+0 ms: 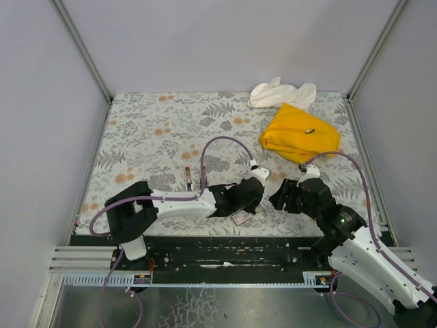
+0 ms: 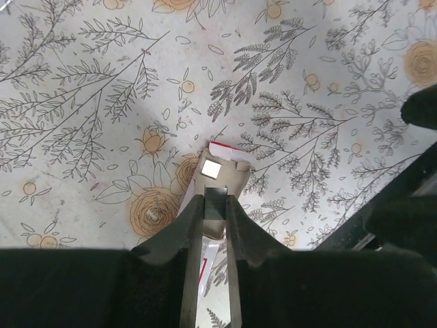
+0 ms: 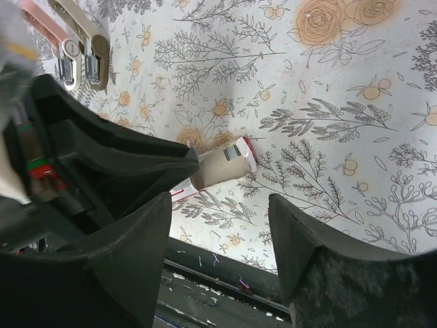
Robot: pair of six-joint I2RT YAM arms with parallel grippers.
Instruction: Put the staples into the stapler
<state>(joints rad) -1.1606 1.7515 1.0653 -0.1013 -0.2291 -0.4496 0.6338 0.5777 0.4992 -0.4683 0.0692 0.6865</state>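
staples box (image 2: 220,179) is located near the near edge of the table (image 1: 157,123). It's a pink sleeve with the tan inner piece exposed and the white label up. It is below the left gripper (image 2: 215,202), whose jaws are closed onto a dark ribbed strip of staples, seen right at the fingertips. The box itself is lying on the table, ungripped.

Risks:
- Only a strip of staples is gripped. On a hard squeeze, the strip could be broken and the staples spilled.
- The strip is dwarfed by the fingers, so it can be twisted or flicked out by any side load.
- The table edge is close. A dropped strip could be lost down by the rail (image 1: 225,249).
- right gripper (image 3: 218,202) is spread wide with nothing in it, just beside the left one. A clash is likely if both are driven in together.
- stapler (image 1: 188,175) is lying well apart, further in and leftward, so a long carry is needed on a marginal grip.
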